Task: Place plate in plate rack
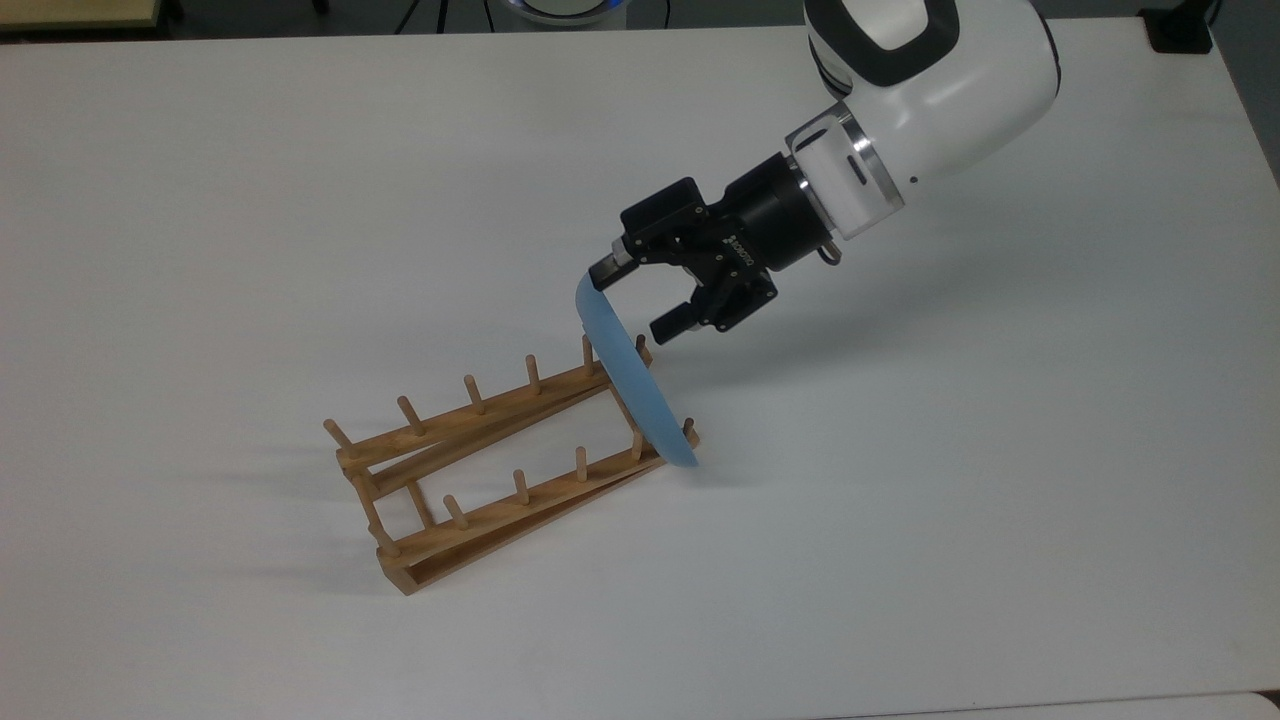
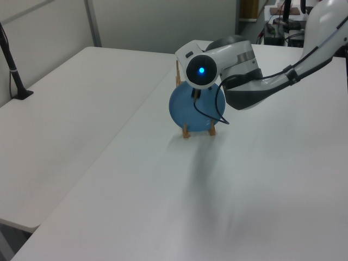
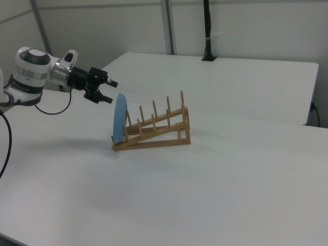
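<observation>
The light-blue plate (image 1: 635,385) stands on edge at the top view's right end of the wooden plate rack (image 1: 480,470), between the last two pairs of pegs. My gripper (image 1: 631,303) is open just above and to the right of the plate's top rim, holding nothing; one fingertip (image 1: 603,273) is close to the rim. In the right view the plate (image 3: 120,124) stands nearly upright at the left, low end of the rack (image 3: 159,130), with the open gripper (image 3: 111,92) up to its left. In the left view the arm's wrist covers the top of the plate (image 2: 187,106).
The white table (image 1: 300,200) stretches wide around the rack. A black post (image 3: 207,31) stands at the far table edge in the right view. A black cable (image 2: 209,111) hangs from the arm in front of the plate in the left view.
</observation>
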Available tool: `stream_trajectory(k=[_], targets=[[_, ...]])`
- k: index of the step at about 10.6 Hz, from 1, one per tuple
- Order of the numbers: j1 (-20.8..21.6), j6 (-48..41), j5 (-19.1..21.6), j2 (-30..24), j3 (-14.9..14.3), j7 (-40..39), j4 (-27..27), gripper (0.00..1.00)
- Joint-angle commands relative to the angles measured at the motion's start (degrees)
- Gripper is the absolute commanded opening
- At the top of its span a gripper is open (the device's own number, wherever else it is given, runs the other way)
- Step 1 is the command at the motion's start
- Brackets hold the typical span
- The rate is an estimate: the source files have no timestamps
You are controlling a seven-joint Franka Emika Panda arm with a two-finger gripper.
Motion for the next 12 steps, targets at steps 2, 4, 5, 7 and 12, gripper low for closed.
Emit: stream_trajectory(k=[2, 4, 5, 7, 12], targets=[[0.7, 4.38, 18.05, -5.82, -0.2, 1.64, 1.99, 1.0], [0.7, 3.68, 28.97, -7.49, -0.2, 1.64, 4.37, 1.0], [0.0, 3.68, 35.37, -9.24, -0.11, 1.38, 4.2, 1.0], [-4.11, 1.51, 47.07, -14.07, 1.98, -1.85, 1.32, 1.0], [-27.29, -10.03, 59.7, -27.61, 11.99, -25.67, -10.8, 1.0]])
